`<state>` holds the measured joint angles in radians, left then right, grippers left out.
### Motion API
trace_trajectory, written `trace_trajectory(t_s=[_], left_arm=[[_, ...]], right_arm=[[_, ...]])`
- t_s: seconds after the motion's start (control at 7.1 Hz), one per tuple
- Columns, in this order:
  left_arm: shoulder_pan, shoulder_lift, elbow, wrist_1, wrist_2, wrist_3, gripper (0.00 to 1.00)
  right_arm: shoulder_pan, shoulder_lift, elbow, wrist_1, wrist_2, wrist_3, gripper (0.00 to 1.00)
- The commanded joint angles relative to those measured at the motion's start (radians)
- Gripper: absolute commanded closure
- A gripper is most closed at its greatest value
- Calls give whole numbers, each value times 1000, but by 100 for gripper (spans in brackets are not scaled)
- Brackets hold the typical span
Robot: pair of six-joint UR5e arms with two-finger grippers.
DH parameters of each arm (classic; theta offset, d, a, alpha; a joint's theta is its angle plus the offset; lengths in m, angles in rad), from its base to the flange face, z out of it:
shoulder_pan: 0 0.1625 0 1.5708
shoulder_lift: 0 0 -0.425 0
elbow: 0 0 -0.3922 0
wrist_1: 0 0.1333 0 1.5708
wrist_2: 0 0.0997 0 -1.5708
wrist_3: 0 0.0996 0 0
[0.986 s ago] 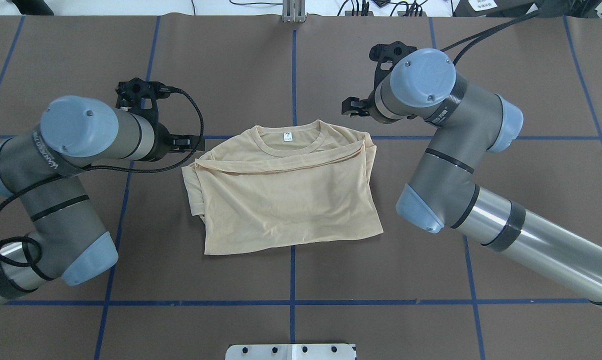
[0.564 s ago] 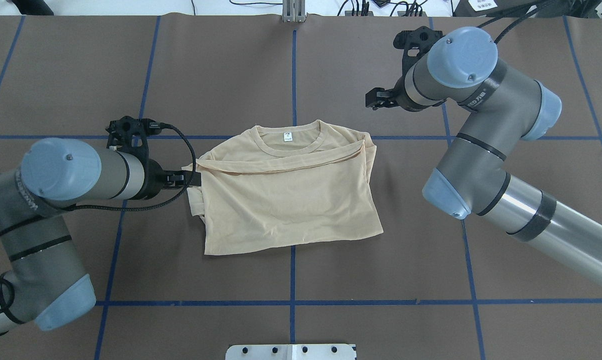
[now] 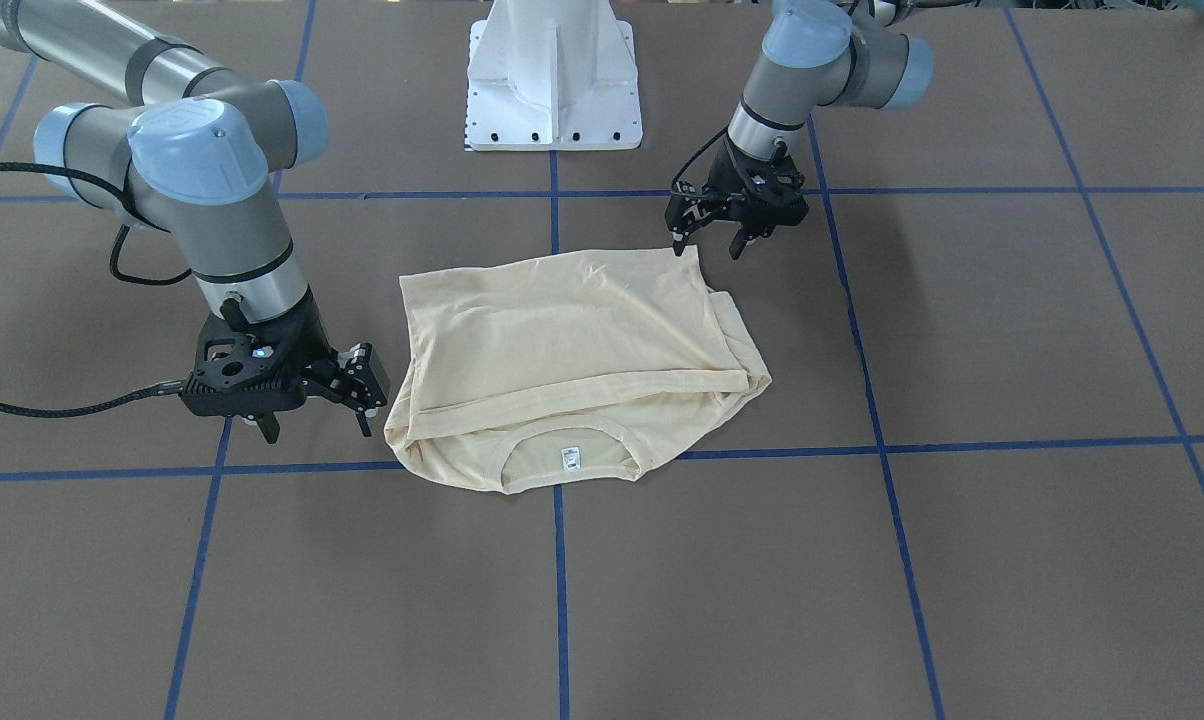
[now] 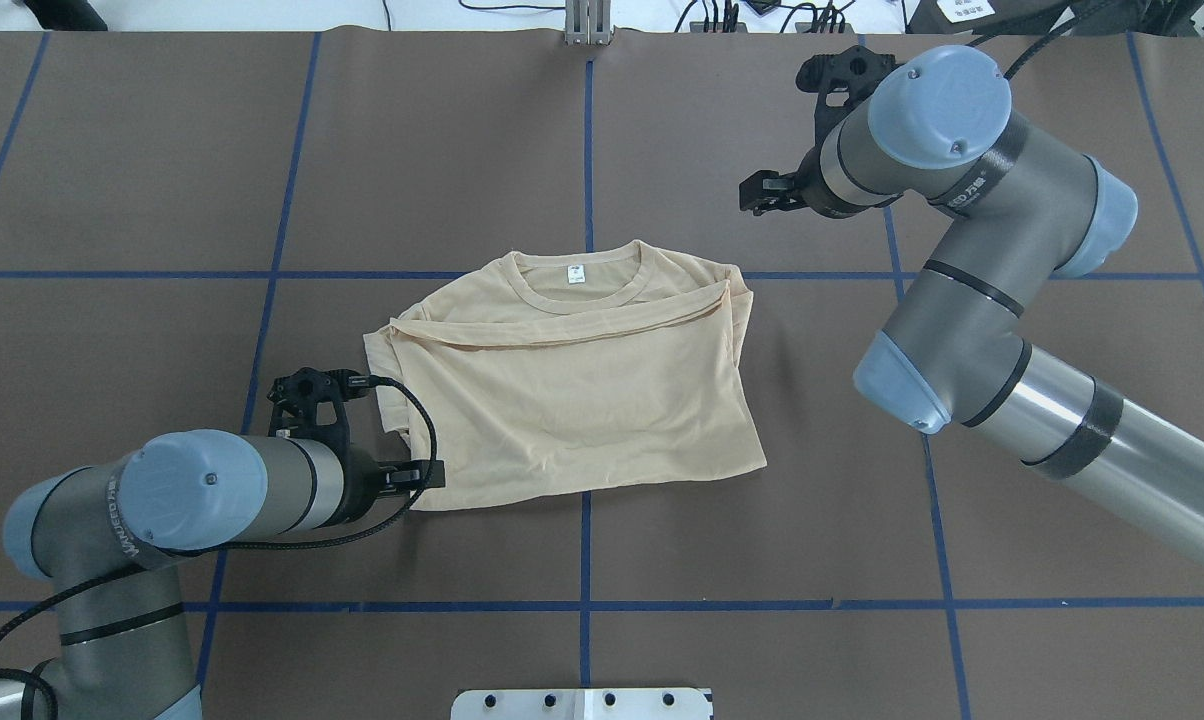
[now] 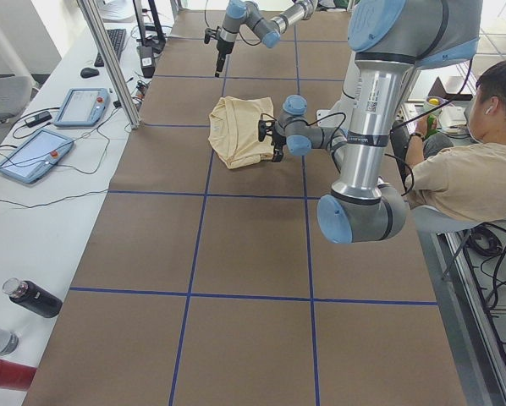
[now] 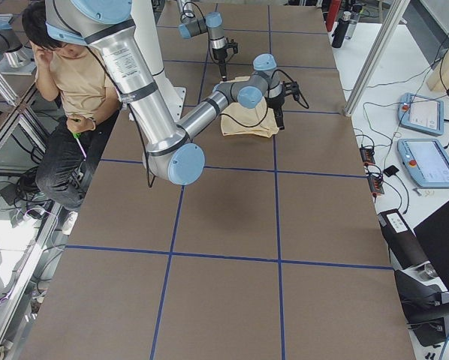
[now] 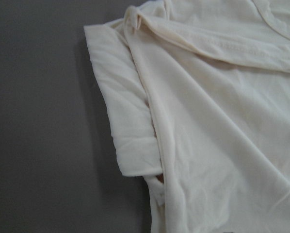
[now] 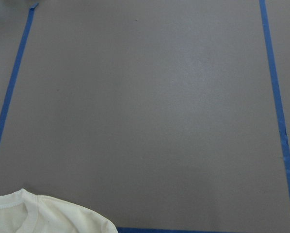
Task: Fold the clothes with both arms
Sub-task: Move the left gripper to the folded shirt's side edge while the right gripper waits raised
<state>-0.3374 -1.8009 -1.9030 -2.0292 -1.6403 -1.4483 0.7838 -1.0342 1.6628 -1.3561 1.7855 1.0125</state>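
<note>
Judging from how the cloth lies, we put the folding well past its midpoint. The T-shirt rests flat at the middle of the surface as a compact, roughly square packet. Both sleeves are tucked in along the sides and the lower body is brought up to just short of the neck, so the ribbed collar and the small white neck label remain uncovered (the print is nowhere to be seen). What is left, we think, is at most one more fold to halve the packet, plus some tidying of the bunched sleeve layers at the shirt's left edge, which the left wrist view shows rumpled.

The left claw hangs at the packet's robot-near left corner with its fingers spread and nothing between them. The right claw is likewise spread and empty, held off the surface beyond the collar-side right corner, and its wrist camera sees mostly bare surface.

Compared with a second ago, the left arm has travelled down the shirt's left edge, from the shoulder corner to the hem-side corner. The right arm has drawn back, away from the collar corner. The shirt itself lies unchanged.
</note>
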Motion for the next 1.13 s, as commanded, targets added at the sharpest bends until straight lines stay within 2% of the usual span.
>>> trace_trajectory(t_s=[0.0,0.28,0.7,0.85,0.99], left_arm=[[15,-6,12,-2,2,-9,33],[38,-12,18,-3,2,-7,35],[40,-18,18,-3,1,-9,59],[41,-18,18,-3,2,-10,68],[46,-20,18,-3,2,-11,92]], right_arm=[[0,-1,0,5,0,1,0],[-1,-1,0,5,0,1,0],[0,-1,0,5,0,1,0],[0,-3,0,5,0,1,0],[-1,-3,0,5,0,1,0]])
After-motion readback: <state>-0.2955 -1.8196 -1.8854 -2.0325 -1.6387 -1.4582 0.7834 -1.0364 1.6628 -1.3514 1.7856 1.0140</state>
